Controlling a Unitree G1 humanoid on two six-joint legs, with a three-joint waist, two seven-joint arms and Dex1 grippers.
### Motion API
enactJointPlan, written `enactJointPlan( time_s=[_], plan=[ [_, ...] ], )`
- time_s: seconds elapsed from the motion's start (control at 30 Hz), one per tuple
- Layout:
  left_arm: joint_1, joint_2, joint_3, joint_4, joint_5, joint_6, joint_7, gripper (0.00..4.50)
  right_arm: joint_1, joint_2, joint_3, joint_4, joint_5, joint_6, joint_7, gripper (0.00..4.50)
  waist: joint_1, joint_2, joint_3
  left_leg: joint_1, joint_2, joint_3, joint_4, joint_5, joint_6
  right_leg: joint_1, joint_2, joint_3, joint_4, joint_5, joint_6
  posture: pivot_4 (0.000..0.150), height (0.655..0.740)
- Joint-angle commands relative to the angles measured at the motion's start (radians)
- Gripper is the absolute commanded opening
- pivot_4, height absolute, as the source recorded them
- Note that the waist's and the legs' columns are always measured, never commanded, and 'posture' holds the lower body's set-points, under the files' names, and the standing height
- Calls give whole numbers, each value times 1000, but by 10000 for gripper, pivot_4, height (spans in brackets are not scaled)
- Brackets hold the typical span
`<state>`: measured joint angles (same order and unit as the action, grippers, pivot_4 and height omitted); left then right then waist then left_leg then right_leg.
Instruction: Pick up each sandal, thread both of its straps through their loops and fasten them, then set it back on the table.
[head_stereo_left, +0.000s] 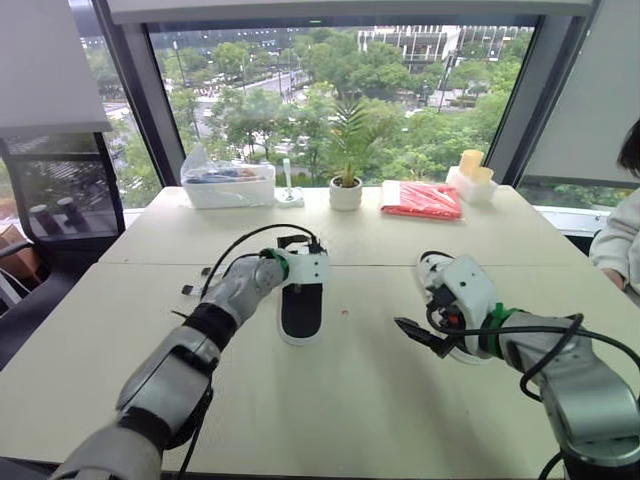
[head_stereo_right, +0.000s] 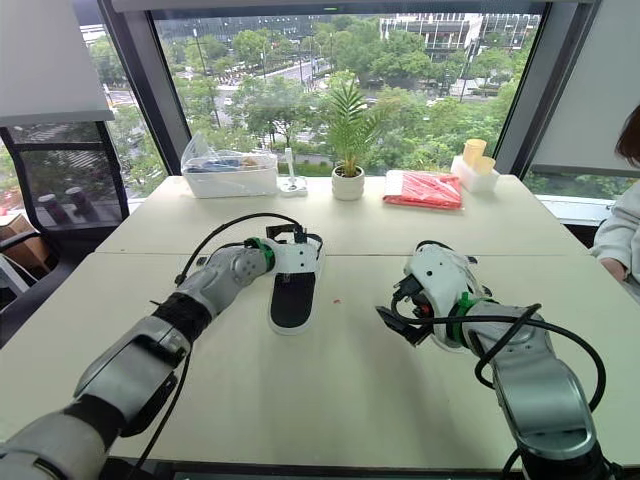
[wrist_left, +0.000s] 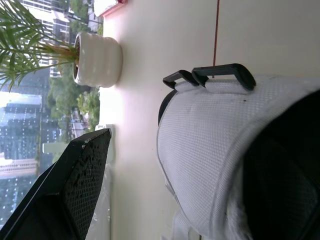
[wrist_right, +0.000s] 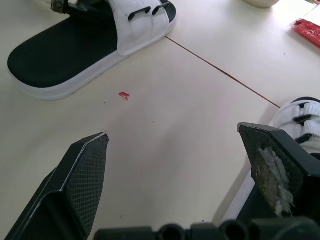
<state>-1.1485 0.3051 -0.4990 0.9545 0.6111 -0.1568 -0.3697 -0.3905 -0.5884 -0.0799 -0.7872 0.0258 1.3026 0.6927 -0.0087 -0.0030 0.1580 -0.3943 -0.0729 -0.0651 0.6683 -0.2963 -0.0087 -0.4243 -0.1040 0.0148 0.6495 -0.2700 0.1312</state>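
Your left hand (head_stereo_left: 298, 252) spread wide at white mesh straps (wrist_left: 210, 140) of black-soled sandal (head_stereo_left: 300, 312) on pale table (head_stereo_left: 350, 400). Right hand (wrist_right: 172, 136) wide open, empty, beside second sandal (head_stereo_right: 436, 272). Straps likely light, floppy: pinch strap tip.

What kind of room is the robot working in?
Probably an office or meeting room, up in a city building. A wide window looks out over trees and buildings, there is a big pale table, and a black office chair stands beside it.

The worktop (head_stereo_left: 330, 400) is overlooked from the head and viewed closely from both wrists, one sandal (wrist_right: 60, 55) being shared.
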Motion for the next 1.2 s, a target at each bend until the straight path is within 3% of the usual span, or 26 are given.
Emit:
enactJointPlan(
  time_s=[0.03,0.1,0.27,0.3,0.5,0.67,0.73,0.83,1.03,1.2],
  plan=[
    [-60,-16,-11,101,21,-39,54,38939,5,4,-6,-62,22,17,-57,45000,-1,0,0,0,0,0,0,0,0,0,0,0,0,0,0,1500,7374],
    [-78,-27,-14,149,26,-51,73,31236,10,5,-9,-72,34,26,-80,45000,-2,-1,0,0,0,0,0,0,0,0,0,0,0,0,0,1500,7374],
    [-104,-38,-14,218,26,-59,114,4040,37,-5,-24,-92,56,38,-127,45000,0,-2,1,0,0,1,0,0,0,-1,0,0,0,0,0,1500,7374],
    [-106,-38,-11,223,23,-64,121,316,39,-6,-27,-93,61,38,-133,45000,0,-2,1,0,0,1,0,0,0,-1,0,0,0,0,0,1500,7374],
    [-121,-18,18,185,-11,-198,163,316,45,-15,-57,-90,93,30,-160,45000,0,-4,2,-1,0,1,0,0,0,-2,0,0,1,0,0,1500,7374],
    [-105,49,19,122,-71,-632,87,316,50,-49,-106,-70,131,4,-147,45000,2,-4,2,-6,1,1,1,0,0,-6,-1,0,0,0,0,1500,7374],
    [-112,94,-9,127,-25,-793,142,316,59,-75,-129,-49,142,-20,-139,45000,2,-4,2,-8,1,1,1,0,-1,-8,-2,0,0,0,0,1500,7374],
    [-124,138,-43,175,-16,-1037,101,316,75,-114,-159,-20,153,-60,-132,45000,-1,-4,2,-8,0,1,1,0,-1,-9,-2,0,0,0,0,1500,7374],
    [-176,176,-142,220,188,-1292,251,316,114,-164,-200,21,168,-128,-130,45000,2,-5,3,-10,-1,3,2,1,2,-8,-2,0,0,0,0,1500,7374],
    [-213,180,-246,157,482,-1330,609,316,135,-158,-202,14,176,-140,-149,45000,4,-5,3,-13,-1,3,11,-1,5,-8,-1,-1,1,0,1,1500,7374]
  ],
)
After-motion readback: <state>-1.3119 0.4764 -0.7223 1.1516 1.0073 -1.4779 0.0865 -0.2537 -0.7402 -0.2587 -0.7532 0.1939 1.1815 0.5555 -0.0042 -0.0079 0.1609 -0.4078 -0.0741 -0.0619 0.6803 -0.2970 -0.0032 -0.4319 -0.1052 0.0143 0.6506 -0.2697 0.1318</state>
